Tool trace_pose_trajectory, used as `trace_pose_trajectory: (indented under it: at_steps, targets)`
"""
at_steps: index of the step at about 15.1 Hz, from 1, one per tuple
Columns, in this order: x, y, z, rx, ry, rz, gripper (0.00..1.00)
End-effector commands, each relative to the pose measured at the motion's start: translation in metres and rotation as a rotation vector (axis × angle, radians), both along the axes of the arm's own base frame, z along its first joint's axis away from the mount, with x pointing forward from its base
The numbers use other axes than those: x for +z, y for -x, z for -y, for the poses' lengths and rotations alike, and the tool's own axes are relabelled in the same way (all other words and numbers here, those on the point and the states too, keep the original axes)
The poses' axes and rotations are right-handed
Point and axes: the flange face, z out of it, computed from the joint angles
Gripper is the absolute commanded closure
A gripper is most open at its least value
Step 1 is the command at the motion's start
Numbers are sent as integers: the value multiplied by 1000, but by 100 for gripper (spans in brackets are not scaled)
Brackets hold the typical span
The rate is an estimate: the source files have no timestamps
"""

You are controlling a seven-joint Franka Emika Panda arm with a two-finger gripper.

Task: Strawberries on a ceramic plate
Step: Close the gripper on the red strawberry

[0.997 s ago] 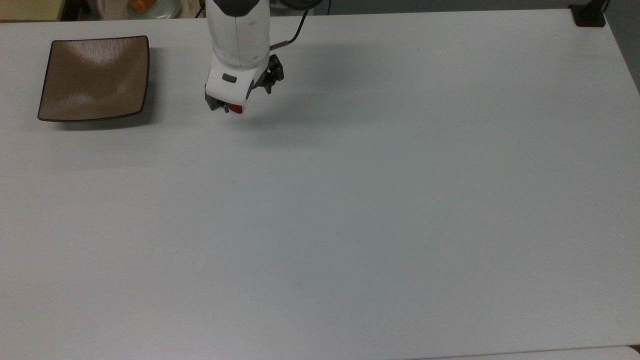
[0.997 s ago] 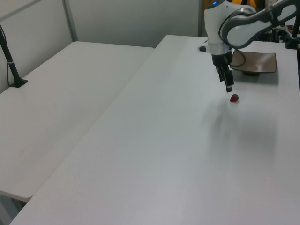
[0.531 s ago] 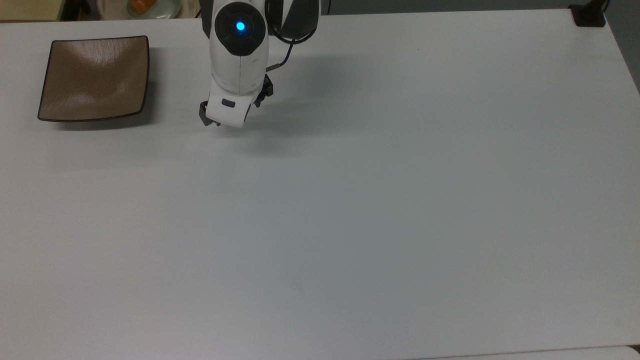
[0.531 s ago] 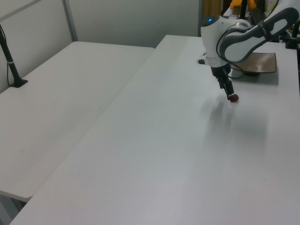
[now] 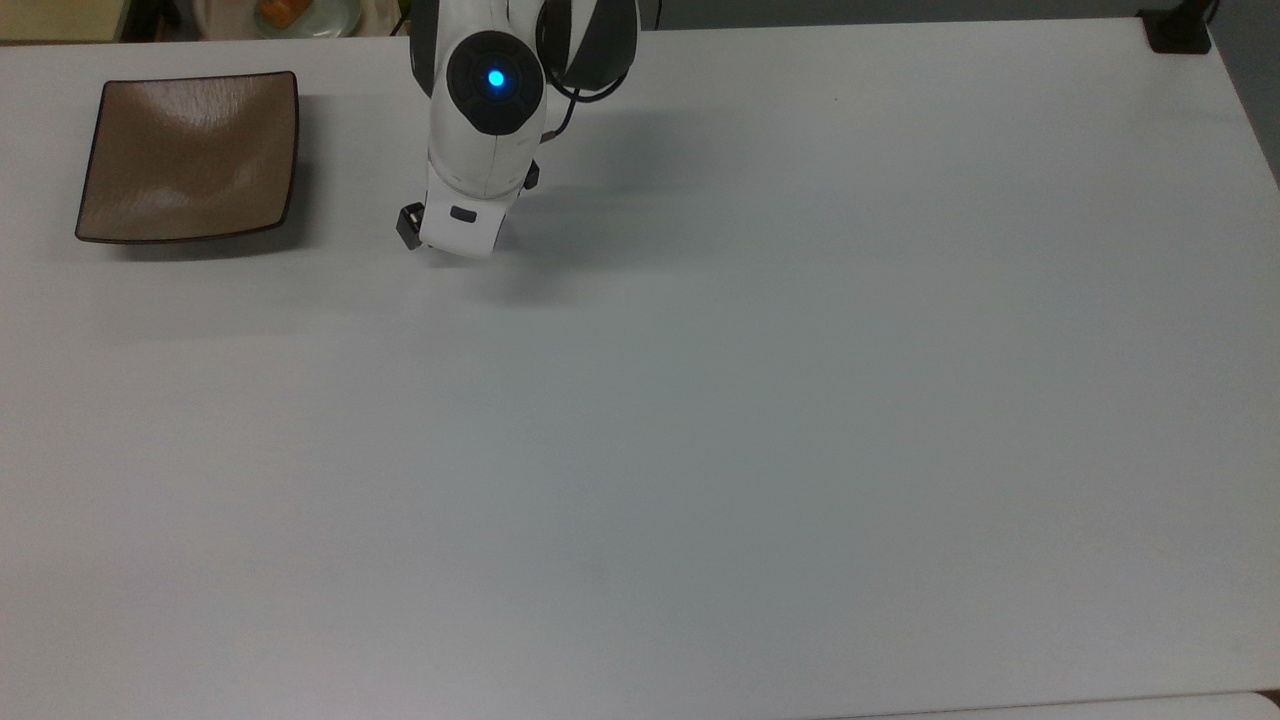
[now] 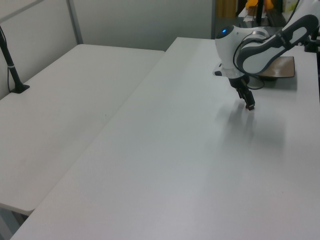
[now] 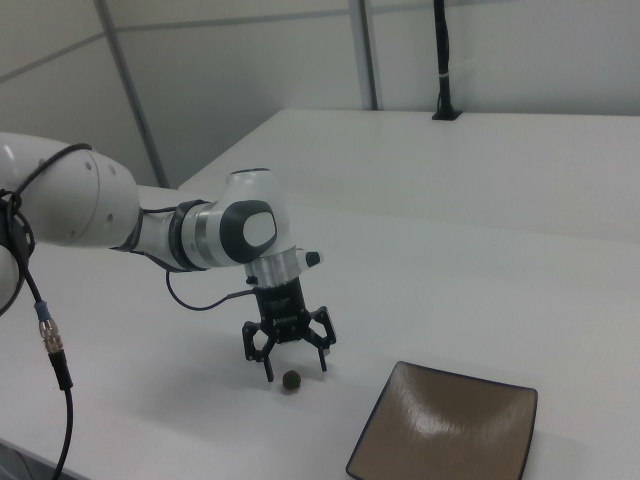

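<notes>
in the right view the gripper (image 7: 296, 373) is low over the white desk (image 7: 480, 270) with its fingers spread wide, straddling the strawberry (image 7: 291, 380), which lies on the desk between the fingertips; whether they touch it cannot be told, and nothing is clamped. the ceramic plate (image 7: 445, 432) sits near it on the right view's right, apart from the berry. in the top view the arm's white wrist (image 5: 470, 170) covers the berry, with the plate (image 5: 190, 155) well to the top view's left.

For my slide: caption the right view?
Open gripper straddling the strawberry on the table beside the ceramic plate.
</notes>
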Motion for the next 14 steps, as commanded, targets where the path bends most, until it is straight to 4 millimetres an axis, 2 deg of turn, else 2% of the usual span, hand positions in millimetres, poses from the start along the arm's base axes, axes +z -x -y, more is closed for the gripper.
trace_pose_trajectory:
  at_steps: [1,5,7,11,14]
  targets:
    - [0,7,1,44,6,-10,29]
    - [0,7,2,50,5,-13,76]
    - [3,6,5,44,6,-8,95]
    - [14,6,8,32,9,-11,96]
    - [36,2,10,6,1,33,96]
